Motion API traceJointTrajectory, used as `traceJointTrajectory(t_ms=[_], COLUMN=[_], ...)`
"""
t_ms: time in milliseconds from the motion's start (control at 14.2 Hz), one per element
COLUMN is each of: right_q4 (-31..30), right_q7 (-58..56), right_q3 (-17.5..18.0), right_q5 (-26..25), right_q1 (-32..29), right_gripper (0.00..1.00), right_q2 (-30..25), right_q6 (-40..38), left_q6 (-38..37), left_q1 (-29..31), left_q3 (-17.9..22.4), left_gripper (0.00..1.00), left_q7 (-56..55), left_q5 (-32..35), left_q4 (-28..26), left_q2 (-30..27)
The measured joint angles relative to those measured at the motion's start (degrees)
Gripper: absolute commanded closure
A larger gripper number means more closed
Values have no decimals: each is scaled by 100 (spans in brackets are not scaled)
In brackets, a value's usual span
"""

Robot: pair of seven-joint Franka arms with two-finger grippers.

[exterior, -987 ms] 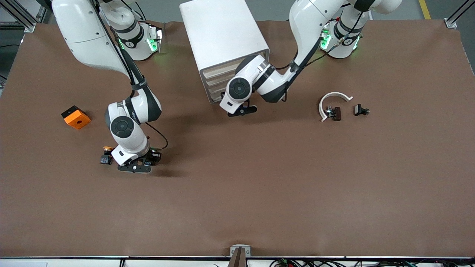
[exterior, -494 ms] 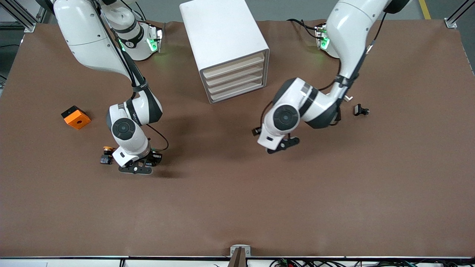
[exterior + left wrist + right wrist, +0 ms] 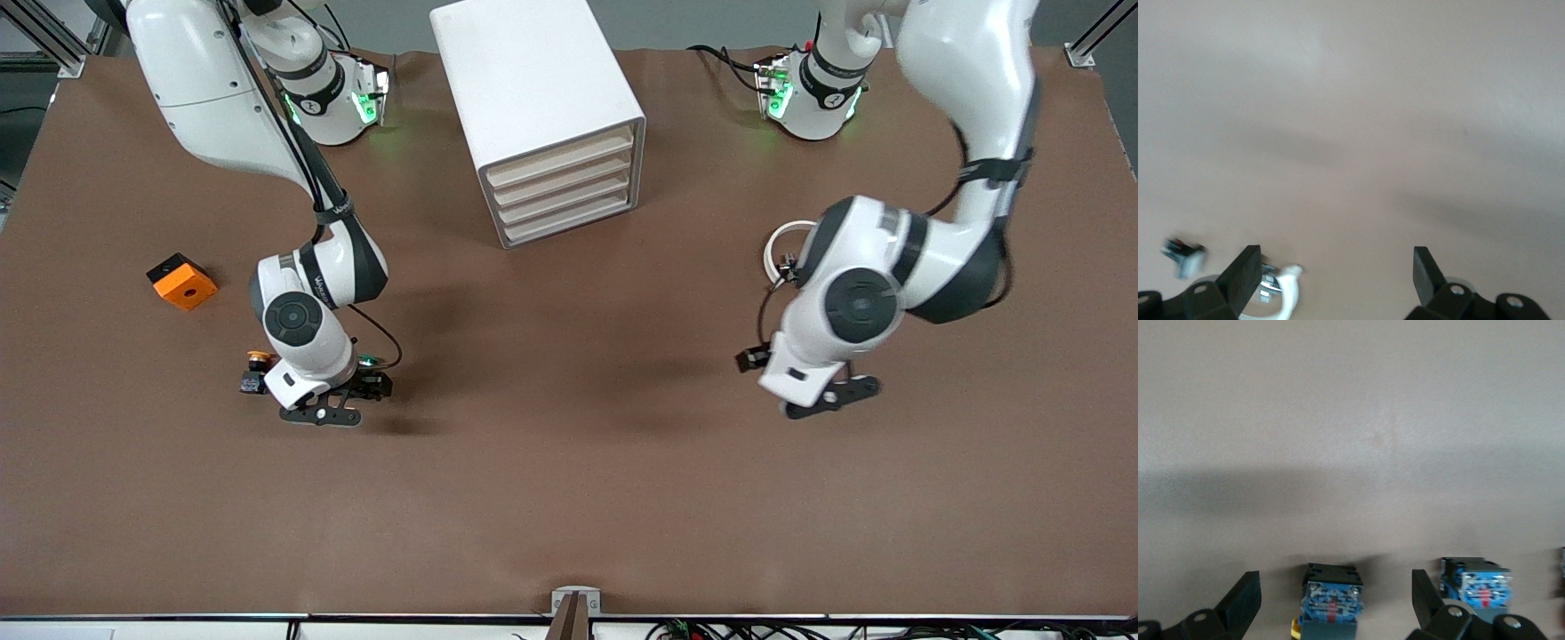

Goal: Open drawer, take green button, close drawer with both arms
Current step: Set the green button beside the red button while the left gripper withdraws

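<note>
Robotics lab, test cell. Two white arms (image 3: 222,98) bolted at the 12 o'clock edge of a brown-covered bench (image 3: 569,498), green status lights on their bases. Aluminium framing posts (image 3: 1093,40) at the corners by 1 and 11 o'clock, grey floor outside. Cable bundles (image 3: 711,629) and a camera bracket (image 3: 575,604) at 6 o'clock.

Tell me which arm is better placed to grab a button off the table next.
Right. The right pincer, open, hangs low over the blue-based buttons, one framed between its fingers. The left pincer, also open, is over bare table near the white curved piece at the left arm's end.
</note>
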Motion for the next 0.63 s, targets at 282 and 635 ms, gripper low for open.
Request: traceJointTrajectory(t_ms=[282,635], right_q4=[509,1320], right_q7=[-378,-1321], right_q3=[-13,-19], right_q5=[0,364], right_q1=[-100,-372], right_gripper=[0,0], right_q2=[-178,-526], right_q6=[-996,-2655], left_q6=[-409,-1014], left_q1=[410,560], left_q3=[-3,-8], left_gripper=[0,0], left_q7=[821,1684], left_q5=[1,0], left_q4=[36,37], left_q2=[-692,-1598])
